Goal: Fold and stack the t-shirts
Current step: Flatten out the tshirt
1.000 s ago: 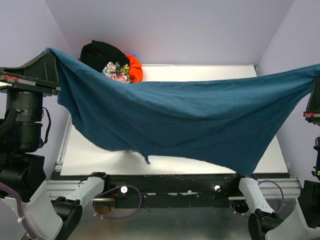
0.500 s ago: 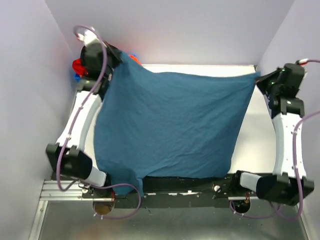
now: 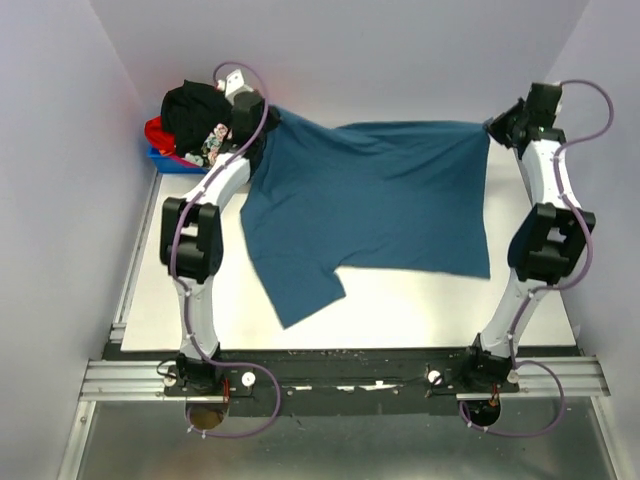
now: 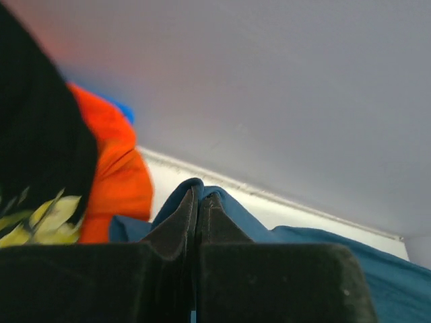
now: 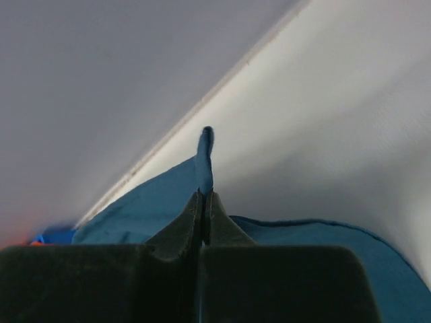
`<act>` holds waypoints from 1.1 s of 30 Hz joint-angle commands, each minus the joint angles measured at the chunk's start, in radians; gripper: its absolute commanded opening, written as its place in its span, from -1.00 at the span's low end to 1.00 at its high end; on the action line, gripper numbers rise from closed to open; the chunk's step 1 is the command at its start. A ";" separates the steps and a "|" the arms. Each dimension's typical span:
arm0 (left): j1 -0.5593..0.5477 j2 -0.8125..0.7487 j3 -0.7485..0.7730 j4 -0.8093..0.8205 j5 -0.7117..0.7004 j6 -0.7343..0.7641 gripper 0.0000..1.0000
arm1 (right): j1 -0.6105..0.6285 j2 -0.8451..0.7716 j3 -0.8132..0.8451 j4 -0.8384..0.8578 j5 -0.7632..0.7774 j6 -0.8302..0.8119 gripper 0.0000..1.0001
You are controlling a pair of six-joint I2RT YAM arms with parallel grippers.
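Teal t-shirt point(image 3: 380, 200) spread on bench point(image 3: 420, 310), far corners pinched by left end effector point(image 4: 197, 196) and right end effector point(image 5: 203, 200), both clamped on cloth; near flap lies skewed; risk: uneven release drags the hem, leaving wrinkles.

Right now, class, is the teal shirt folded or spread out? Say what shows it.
Spread out. The teal shirt lies opened across the table, a bit wrinkled, its far corners pinched in the left gripper and right gripper.
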 commanded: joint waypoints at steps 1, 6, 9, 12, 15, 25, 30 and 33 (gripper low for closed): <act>-0.026 0.182 0.330 0.054 0.007 0.017 -0.86 | -0.010 0.142 0.304 -0.080 -0.009 -0.071 -0.06; -0.043 0.281 0.538 -0.142 0.038 0.037 0.98 | -0.010 0.157 0.331 -0.183 -0.007 -0.095 1.00; -0.048 0.149 0.388 -0.139 0.028 0.042 0.98 | -0.010 -0.024 0.086 -0.137 0.049 -0.071 0.91; -0.048 0.023 0.320 -0.290 -0.021 0.031 0.98 | -0.010 -0.202 -0.145 -0.123 0.118 -0.022 0.71; -0.069 -0.116 0.185 -0.388 -0.046 0.007 0.98 | -0.012 -0.372 -0.368 -0.126 0.155 0.027 0.58; -0.215 -0.751 -0.644 -0.337 -0.173 -0.081 0.98 | -0.061 -0.782 -0.916 -0.114 0.295 0.067 -0.02; -0.223 -1.050 -0.994 -0.277 -0.155 -0.095 0.96 | -0.061 -0.888 -1.073 -0.014 0.276 0.035 0.02; -0.226 -1.149 -1.064 -0.386 -0.117 -0.124 0.93 | -0.061 -0.871 -1.082 -0.016 0.278 0.024 0.03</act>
